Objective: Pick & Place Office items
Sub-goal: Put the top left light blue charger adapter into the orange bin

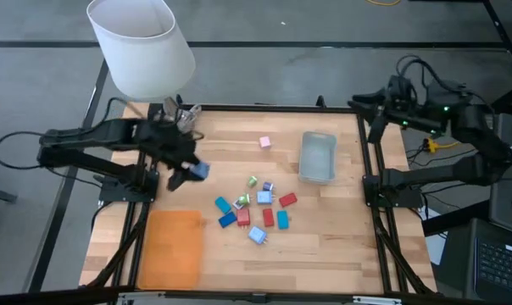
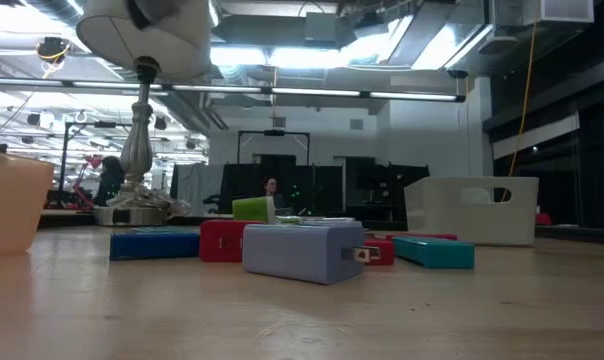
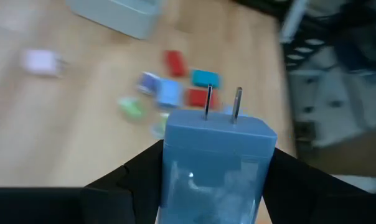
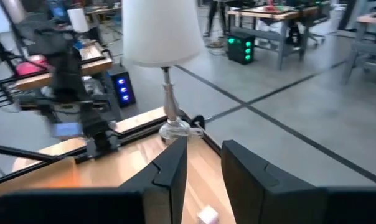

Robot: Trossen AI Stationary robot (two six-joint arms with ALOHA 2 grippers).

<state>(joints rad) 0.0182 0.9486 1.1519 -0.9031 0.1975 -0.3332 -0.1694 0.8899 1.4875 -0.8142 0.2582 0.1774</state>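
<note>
Above the bare wood just beyond the far edge of the orange tray, the left gripper is closed firmly on a blue plug block, one of the office items; the left wrist view shows the piece seated between the dark fingers with its two metal prongs pointing away from the wrist. The block appears to be clear of the table, so the step in hand is judged to be the carry phase following a pick. The remaining office items lie in a loose cluster to the side of the tray, toward the grey-blue bin, with one pink piece apart, nearer the bin. The right gripper is in motion well away from the tray, past the bin at the table's edge, its fingers slightly parted and holding nothing. The destination is not certain from the task wording. The tray, being nearest, seems the likely target. The next move would then require travel over the tray, a lowering, and release.
</note>
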